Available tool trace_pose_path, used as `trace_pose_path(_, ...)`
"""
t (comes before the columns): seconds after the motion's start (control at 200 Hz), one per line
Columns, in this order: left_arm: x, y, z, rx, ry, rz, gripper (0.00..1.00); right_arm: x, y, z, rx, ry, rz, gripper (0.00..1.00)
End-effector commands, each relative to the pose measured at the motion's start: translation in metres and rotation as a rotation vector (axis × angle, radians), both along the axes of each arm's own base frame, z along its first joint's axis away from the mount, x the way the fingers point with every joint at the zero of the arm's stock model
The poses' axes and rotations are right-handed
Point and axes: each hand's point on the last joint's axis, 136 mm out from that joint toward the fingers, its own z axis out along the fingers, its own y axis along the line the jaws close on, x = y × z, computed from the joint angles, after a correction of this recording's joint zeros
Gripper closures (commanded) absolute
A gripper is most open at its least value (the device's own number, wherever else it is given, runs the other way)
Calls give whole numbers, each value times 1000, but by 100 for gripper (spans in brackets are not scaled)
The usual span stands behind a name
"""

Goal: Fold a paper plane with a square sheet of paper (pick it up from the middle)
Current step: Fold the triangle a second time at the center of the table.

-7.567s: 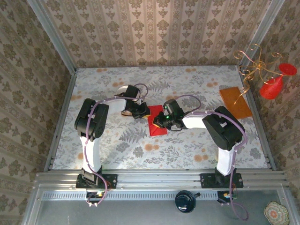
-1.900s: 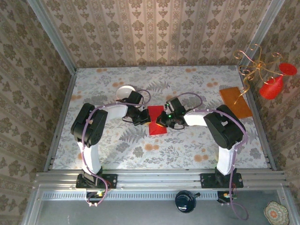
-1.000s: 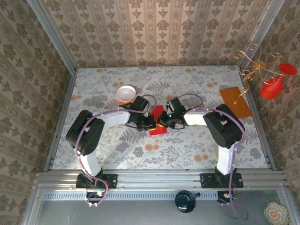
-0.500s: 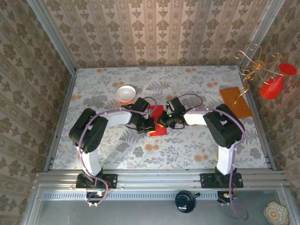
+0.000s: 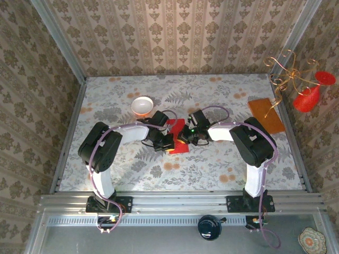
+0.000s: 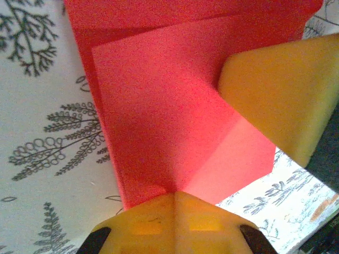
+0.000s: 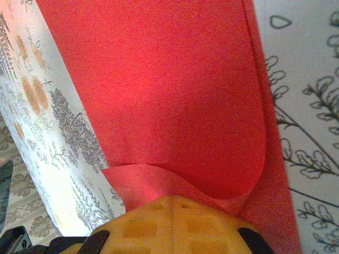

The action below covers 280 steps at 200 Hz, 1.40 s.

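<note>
While both arms are meeting over the middle of the tabletop [image 5: 222, 164], the square sheet of paper [image 6: 159, 106] is lying there partly folded, its layers overlapping. The left gripper [image 6: 175, 219] is standing clenched, its tips pinching the sheet's edge, apparently holding the layers so they cannot slide. The right gripper [image 7: 175, 222] is likewise clenched and is pushing against a flap that is curling up at its tips. Whether a layer is pinched there cannot be told. By this reading, one gripper is anchoring while the other is working a crease.
</note>
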Motion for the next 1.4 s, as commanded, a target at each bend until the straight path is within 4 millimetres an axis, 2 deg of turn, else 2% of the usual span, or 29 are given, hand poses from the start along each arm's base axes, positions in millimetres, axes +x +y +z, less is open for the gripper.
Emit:
trace_pose_path(0.0, -9, 11, -11, 62, 29, -20, 97, -42, -52, -70, -247, 224, -69, 100)
trace_pose_path(0.305, -17, 21, -15, 98, 54, -47, 98, -44, -54, -73, -258, 236, -69, 100)
trace_pose_path(0.64, -53, 52, -27, 186, 130, -113, 99, -44, -57, -76, -268, 244, -73, 100)
trace_pose_path(0.835, -68, 67, -18, 207, 136, -149, 99, -44, -58, -75, -270, 244, -76, 100)
trace_pose_path(0.955, -50, 64, 1, 161, 64, -105, 100, -45, -58, -74, -268, 243, -78, 100)
trace_pose_path(1.085, -20, 41, 30, 38, -57, -46, 100, -45, -58, -75, -266, 243, -79, 100)
trace_pose_path(1.15, -9, 28, 38, -19, -86, -17, 100, -45, -57, -75, -260, 241, -80, 100)
trace_pose_path(1.29, 5, 8, 36, -65, -93, 8, 100, -44, -55, -76, -253, 242, -80, 100)
trace_pose_path(1.396, 7, 3, 26, -38, -73, 3, 100, -43, -54, -75, -243, 241, -81, 100)
